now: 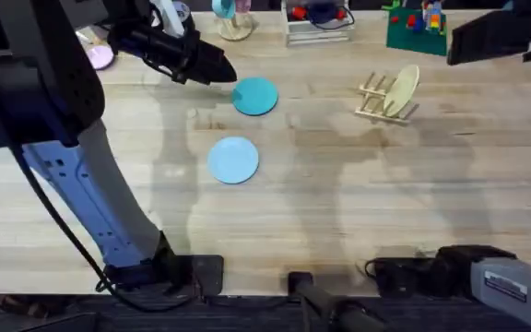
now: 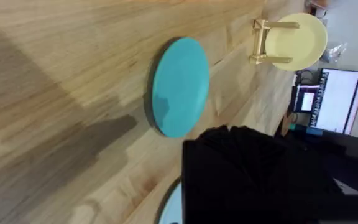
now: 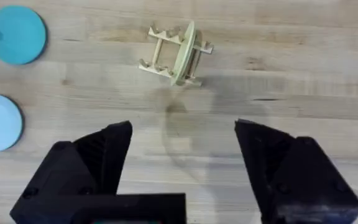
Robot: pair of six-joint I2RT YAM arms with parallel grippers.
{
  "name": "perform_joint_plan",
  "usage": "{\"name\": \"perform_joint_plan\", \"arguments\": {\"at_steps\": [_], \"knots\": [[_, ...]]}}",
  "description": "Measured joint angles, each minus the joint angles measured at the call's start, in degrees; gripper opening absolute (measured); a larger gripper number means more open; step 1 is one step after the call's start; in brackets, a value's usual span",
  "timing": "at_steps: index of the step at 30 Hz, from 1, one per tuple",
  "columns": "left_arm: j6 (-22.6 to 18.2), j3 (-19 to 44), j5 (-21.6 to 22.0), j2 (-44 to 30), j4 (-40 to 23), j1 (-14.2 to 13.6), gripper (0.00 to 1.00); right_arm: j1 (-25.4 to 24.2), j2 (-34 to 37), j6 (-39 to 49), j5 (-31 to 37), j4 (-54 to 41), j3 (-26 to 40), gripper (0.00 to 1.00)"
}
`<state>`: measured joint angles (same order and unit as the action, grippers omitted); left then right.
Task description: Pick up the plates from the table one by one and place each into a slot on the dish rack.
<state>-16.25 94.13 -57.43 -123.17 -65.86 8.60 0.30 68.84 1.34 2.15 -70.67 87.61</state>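
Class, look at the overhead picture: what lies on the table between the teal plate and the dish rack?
Nothing: in the overhead view, only bare table separates the teal plate from the dish rack, which already holds a cream plate.

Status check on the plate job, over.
Left gripper beside teal plate, grip unclear. Right gripper open, empty. Sky blue plate on table; dish rack holds cream plate.

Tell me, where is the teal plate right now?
In the overhead view the teal plate lies flat on the table, left of the middle toward the far side, just beyond the pale sky blue plate and beside the left gripper.
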Motion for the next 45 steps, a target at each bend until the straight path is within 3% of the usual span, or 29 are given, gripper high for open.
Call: {"name": "perform_joint_plan", "arguments": {"at_steps": [7,17,26,45], "knots": [[0.87,-2.66,0.00,0.00,5.07,-0.02,0.043,0.00,0.00,0.00,0.00,0.00,0.00,0.995],[7.53,-10.63,1.62,0.00,16.32,-0.02,0.041,0.00,0.00,0.00,0.00,0.28,0.00,0.995],[11.10,-13.85,5.57,0.00,17.71,-0.02,0.041,0.00,0.00,0.00,0.00,0.42,0.00,0.993],[12.04,-13.92,4.00,-1.03,17.70,0.22,0.041,0.00,0.00,-0.01,-2.24,0.70,0.00,0.995]]}}
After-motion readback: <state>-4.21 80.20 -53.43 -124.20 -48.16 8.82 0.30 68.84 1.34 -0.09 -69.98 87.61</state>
